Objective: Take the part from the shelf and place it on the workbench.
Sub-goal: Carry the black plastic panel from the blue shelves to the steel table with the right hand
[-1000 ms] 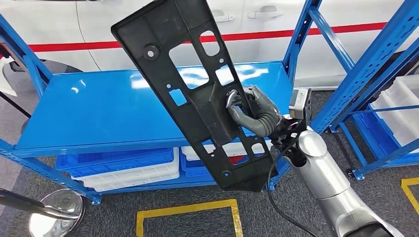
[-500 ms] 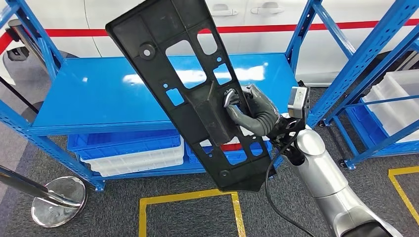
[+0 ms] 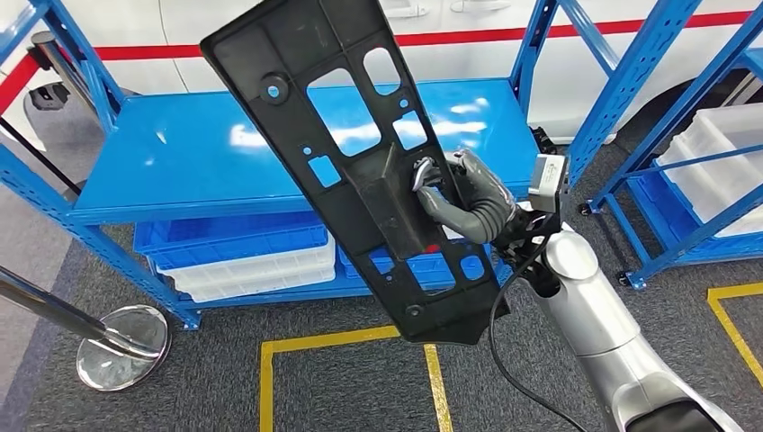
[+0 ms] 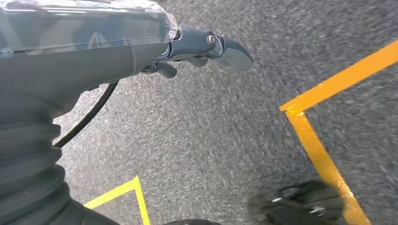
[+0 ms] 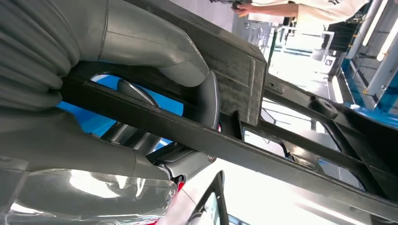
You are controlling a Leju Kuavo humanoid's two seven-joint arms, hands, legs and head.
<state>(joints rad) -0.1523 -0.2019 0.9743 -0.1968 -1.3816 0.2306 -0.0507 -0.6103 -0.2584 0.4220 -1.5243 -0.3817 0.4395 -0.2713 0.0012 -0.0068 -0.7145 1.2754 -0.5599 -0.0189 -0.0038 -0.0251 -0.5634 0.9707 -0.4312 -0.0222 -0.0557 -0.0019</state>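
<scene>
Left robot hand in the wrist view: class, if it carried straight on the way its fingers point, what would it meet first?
Probably the grey carpet floor. The left robot hand hangs empty above it, nothing between, with yellow floor tape off to one side. Depth is unclear.

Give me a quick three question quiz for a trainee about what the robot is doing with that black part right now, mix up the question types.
1. True or false: the black part rests flat on the blue shelf.
2. Which hand holds the part?
A. left hand
B. right hand
C. both hands
3. Fill in: the left hand hangs over grey floor marked with ______ lines.

Key:
1. False. It is held up in front of the shelf, tilted.
2. B. The right hand grips it, fingers through an opening.
3. Yellow.
</scene>
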